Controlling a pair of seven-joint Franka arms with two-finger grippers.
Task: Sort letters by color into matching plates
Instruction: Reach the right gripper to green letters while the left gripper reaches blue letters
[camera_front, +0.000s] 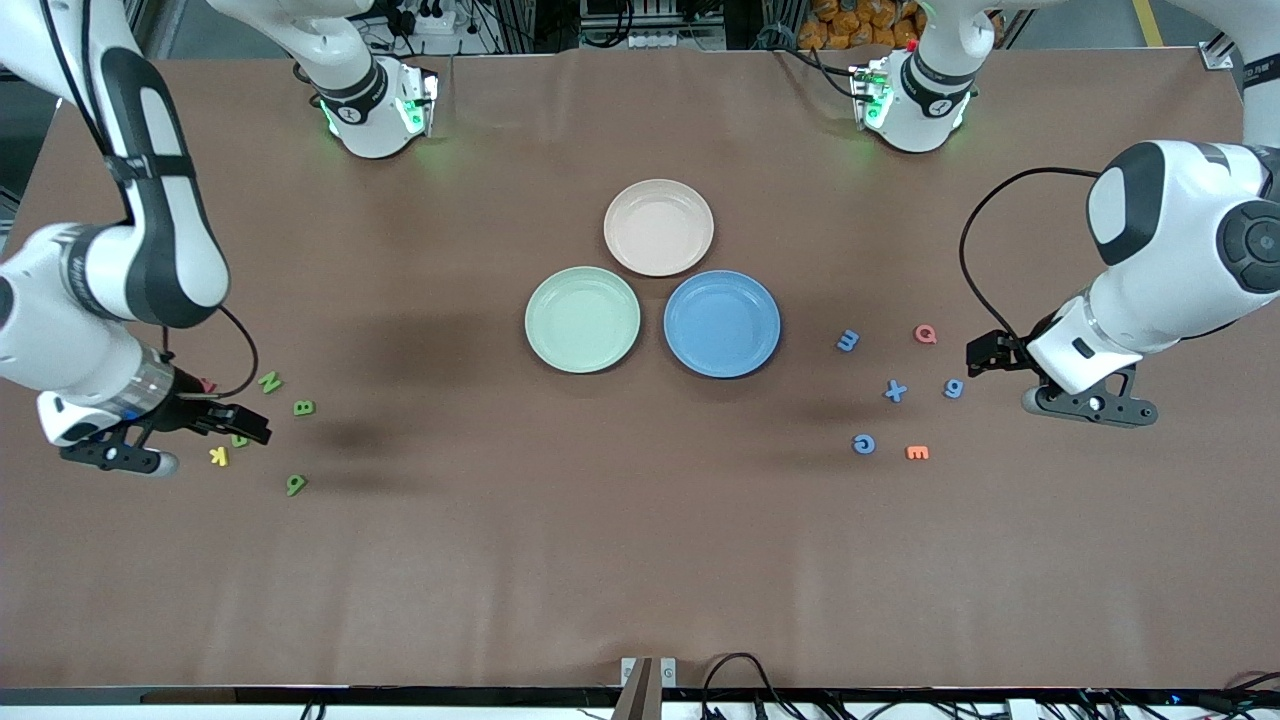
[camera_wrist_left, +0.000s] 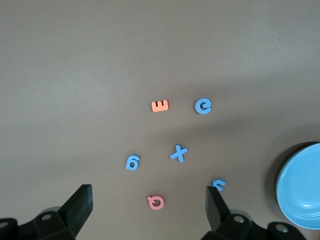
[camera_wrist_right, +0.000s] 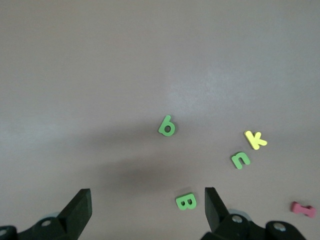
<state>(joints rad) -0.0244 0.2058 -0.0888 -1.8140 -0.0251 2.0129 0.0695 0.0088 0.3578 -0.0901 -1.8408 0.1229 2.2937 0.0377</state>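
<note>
Green letters lie toward the right arm's end: an N (camera_front: 270, 381), a B (camera_front: 304, 407) and a 6 (camera_front: 296, 485). My right gripper (camera_front: 250, 425) hangs open and empty over this cluster, partly hiding one more green letter (camera_front: 240, 440); the B (camera_wrist_right: 186, 202) lies on the table below its fingers. Blue letters lie toward the left arm's end: an E (camera_front: 848, 341), an X (camera_front: 895, 391), a 6 (camera_front: 953, 388) and a G (camera_front: 863, 443). My left gripper (camera_front: 982, 352) is open and empty beside them. The green plate (camera_front: 582, 319) and blue plate (camera_front: 722, 323) sit side by side mid-table, both bare.
A beige-pink plate (camera_front: 659, 227) sits farther from the front camera than the two plates. A yellow K (camera_front: 218, 457) and a red letter (camera_front: 208, 385) mix with the green ones. A pink Q (camera_front: 925, 334) and an orange E (camera_front: 917, 453) mix with the blue ones.
</note>
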